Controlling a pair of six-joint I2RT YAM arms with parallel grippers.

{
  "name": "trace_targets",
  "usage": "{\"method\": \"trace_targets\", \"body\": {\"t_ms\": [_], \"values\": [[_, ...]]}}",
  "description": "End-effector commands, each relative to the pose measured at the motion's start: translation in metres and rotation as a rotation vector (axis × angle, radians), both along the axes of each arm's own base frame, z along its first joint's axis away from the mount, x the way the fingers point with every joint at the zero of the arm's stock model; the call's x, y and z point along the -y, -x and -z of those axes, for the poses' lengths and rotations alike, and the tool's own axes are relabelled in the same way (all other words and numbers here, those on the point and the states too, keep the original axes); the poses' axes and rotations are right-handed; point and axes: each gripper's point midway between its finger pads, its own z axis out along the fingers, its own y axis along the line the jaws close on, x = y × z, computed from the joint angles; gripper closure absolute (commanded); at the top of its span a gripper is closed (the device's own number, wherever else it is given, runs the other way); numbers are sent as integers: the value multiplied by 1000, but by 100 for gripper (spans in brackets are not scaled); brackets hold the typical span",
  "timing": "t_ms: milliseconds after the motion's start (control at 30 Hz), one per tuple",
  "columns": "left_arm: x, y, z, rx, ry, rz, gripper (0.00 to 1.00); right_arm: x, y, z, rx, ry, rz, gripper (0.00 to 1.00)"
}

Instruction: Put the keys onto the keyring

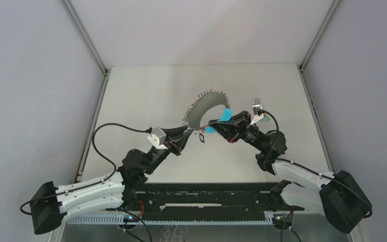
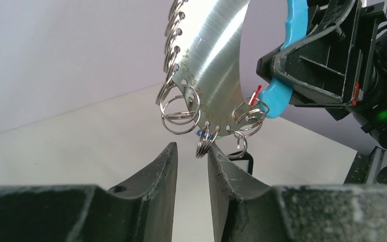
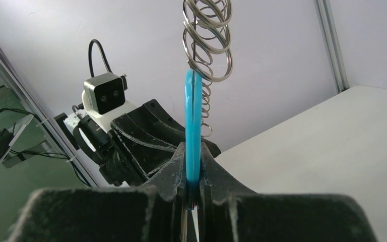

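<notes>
At the near edge, both arms reach toward mid-table. Nearest, the left gripper has its fingers apart, with a small split ring hanging at their tips and a tiny blue piece just behind it. Just beyond, the right gripper has its fingers clamped on the cyan piece of the keyring, which is held up above the table. Stamped characters follow the plate's lower edge; illegible. A red tag and a black bit hang beside the cyan piece.

The keyring, a curved steel band fringed with split rings, is held upright midair.
</notes>
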Motion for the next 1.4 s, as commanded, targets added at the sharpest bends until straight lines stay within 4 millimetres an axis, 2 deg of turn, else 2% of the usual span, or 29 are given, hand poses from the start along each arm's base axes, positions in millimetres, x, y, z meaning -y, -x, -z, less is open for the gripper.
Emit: {"method": "trace_targets", "body": {"t_ms": [0, 167, 367, 700, 833, 967, 1133, 1367], "values": [[-4, 8, -43, 88, 73, 15, 67, 4, 5, -18, 46, -55, 7, 100], [3, 16, -41, 112, 47, 76, 68, 2, -1, -10, -30, -48, 16, 100], [11, 18, -30, 119, -12, 101, 76, 2, -2, -3, -87, -49, 8, 100], [9, 10, -8, 103, -90, 58, 100, 0, -3, 10, -161, -31, 0, 100], [0, 8, -6, 78, -49, 25, 100, 0, -2, 18, -173, -13, 1, 100], [-3, 17, -7, 67, -6, 61, 100, 3, -6, 28, -199, 14, 22, 100], [-4, 20, 3, 41, 6, 76, 100, 4, -21, 46, -342, 51, 46, 100], [-1, 19, 16, 12, 5, 93, 100, 2, -25, 63, -456, 64, 35, 100]]}}
